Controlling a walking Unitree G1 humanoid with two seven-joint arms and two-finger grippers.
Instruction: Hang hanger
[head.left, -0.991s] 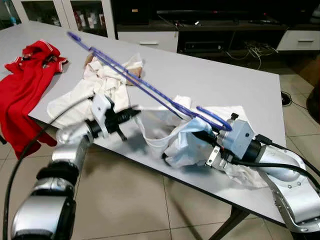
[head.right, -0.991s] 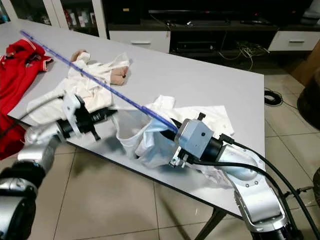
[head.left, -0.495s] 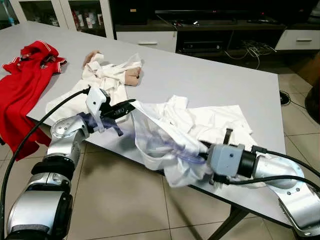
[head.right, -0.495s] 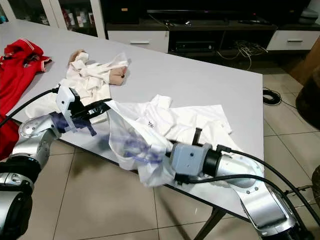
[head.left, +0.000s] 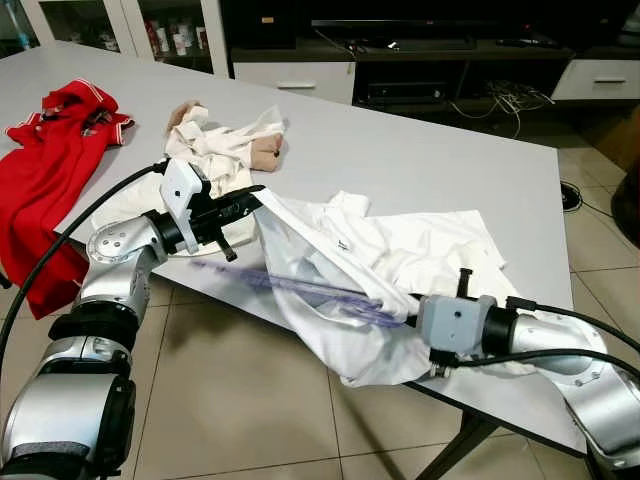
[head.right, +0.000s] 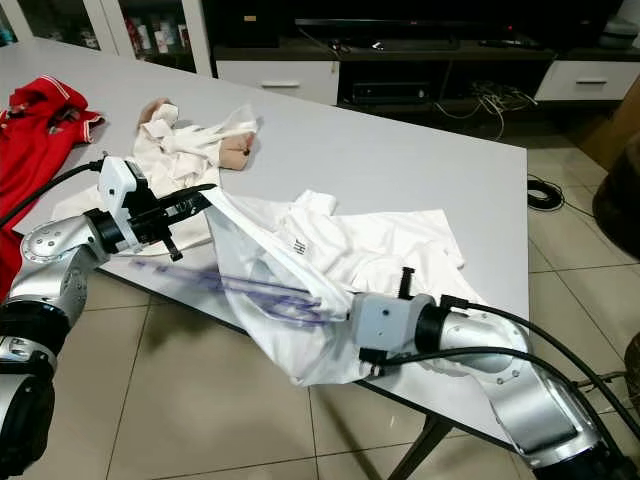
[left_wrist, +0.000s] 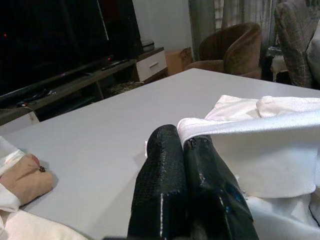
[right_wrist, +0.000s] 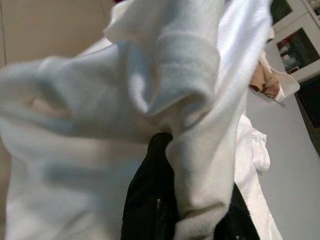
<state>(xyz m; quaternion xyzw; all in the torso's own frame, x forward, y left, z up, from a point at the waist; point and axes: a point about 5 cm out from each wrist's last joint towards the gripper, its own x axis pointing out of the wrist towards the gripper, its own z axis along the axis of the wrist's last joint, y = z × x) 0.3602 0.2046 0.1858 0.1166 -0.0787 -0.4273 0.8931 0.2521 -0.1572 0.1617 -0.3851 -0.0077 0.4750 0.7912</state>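
Observation:
A white shirt (head.left: 405, 245) lies on the grey table (head.left: 420, 150), with part of it hanging off the near edge. My left gripper (head.left: 246, 196) is shut on the shirt's edge and holds it stretched taut; in the left wrist view the fingertips (left_wrist: 170, 145) pinch the white hem. A purple hanger (head.left: 300, 288) shows as a long faint streak in front of the shirt. My right gripper (head.left: 412, 318) reaches into the shirt from the right and is shut on the hanger. Cloth covers its tips, and in the right wrist view it drapes over the black fingers (right_wrist: 152, 205).
A red shirt (head.left: 50, 160) hangs over the table's left edge. Another white garment with a tan patch (head.left: 220, 145) lies behind the left gripper. A dark TV cabinet (head.left: 420, 60) and cables stand beyond the table. Tiled floor (head.left: 250, 400) lies below the near edge.
The hanger swung down from above the table and went in front of the shirt. My left gripper took the shirt's edge and pulled it up and left, stretching it open.

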